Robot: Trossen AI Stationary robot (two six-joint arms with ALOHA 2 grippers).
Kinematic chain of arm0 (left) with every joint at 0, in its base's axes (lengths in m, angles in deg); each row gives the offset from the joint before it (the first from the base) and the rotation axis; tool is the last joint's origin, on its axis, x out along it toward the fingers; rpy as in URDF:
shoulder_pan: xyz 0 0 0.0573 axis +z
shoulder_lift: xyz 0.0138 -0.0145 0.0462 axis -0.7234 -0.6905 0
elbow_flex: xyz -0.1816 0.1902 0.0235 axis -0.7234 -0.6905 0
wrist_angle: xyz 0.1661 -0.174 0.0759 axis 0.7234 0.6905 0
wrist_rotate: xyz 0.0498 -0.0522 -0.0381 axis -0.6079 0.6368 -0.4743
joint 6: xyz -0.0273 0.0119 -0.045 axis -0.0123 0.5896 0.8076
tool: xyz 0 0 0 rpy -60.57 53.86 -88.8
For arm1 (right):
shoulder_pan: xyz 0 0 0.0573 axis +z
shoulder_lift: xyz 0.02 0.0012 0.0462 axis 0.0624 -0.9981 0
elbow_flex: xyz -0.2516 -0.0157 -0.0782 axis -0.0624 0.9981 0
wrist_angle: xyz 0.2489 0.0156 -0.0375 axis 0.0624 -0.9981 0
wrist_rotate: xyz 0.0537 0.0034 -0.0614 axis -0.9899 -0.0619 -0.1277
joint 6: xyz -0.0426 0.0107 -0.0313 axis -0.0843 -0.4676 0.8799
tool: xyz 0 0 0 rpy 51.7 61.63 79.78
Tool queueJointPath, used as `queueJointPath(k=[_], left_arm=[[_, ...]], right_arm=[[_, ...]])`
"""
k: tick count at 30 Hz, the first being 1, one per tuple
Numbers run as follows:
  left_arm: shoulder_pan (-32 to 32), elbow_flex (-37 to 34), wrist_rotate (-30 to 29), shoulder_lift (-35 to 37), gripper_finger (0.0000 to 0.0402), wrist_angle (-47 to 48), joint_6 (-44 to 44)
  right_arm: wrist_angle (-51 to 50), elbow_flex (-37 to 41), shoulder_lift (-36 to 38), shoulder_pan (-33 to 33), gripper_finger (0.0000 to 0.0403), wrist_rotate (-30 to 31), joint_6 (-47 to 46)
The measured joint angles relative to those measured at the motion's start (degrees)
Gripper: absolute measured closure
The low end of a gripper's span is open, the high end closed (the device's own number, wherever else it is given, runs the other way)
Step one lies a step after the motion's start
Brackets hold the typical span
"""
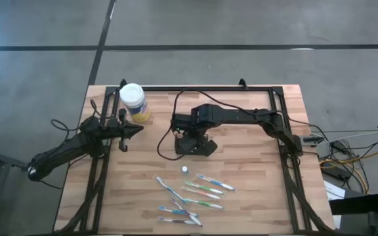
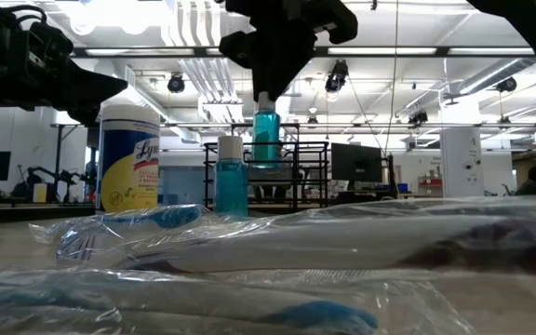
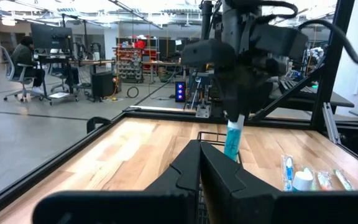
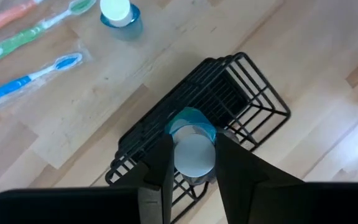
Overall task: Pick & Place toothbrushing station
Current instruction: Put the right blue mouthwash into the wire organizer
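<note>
The toothbrushing station, a black wire caddy [image 4: 241, 93], stands on the table's middle [image 1: 205, 148]. Right above it my right gripper [image 4: 194, 168] points down, shut on a small blue bottle with a white cap [image 2: 266, 135]. A second blue bottle [image 4: 120, 15] stands upright on the table nearer the front [image 1: 185, 169]. My left gripper [image 1: 136, 129] waits shut and level at the left, touching nothing. My right gripper pinches the bottle's white cap [image 4: 194, 155] between its two fingers [image 4: 160, 171], coming from above. The bottle [image 3: 234, 140] hangs upright below the fingers. Its lower end is at about the caddy's top rim, over one end compartment; whether it touches the wire is not visible.
A yellow round tub with a white lid [image 1: 133, 99] stands at the far left, close to my left gripper. Several wrapped toothbrushes [image 1: 192, 195] lie toward the near edge. A black cable [image 1: 166, 141] loops on the wood left of the caddy.
</note>
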Motion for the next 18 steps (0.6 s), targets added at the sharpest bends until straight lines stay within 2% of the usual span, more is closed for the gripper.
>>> queueJointPath(k=[18], left_arm=[[0.00, 0.00, 0.00, 0.00, 0.0388, 0.00, -0.16]], right_arm=[[6.26, 6.37, -0.04, -1.14, 0.0322, -0.81, 2.20]])
